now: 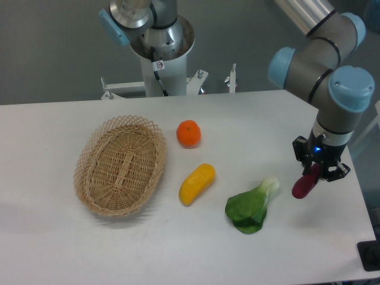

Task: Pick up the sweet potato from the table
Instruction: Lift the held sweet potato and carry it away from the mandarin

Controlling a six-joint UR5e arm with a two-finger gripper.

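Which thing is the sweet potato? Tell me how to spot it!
Look at the right side of the white table, right of the leafy green vegetable. The black gripper holds a small, dark reddish-purple oblong sweet potato, the only purple thing.

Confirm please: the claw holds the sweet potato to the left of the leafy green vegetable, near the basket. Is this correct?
Not quite. The claw does hold the sweet potato, but to the right of the leafy green vegetable, far from the basket. The camera view shows this.
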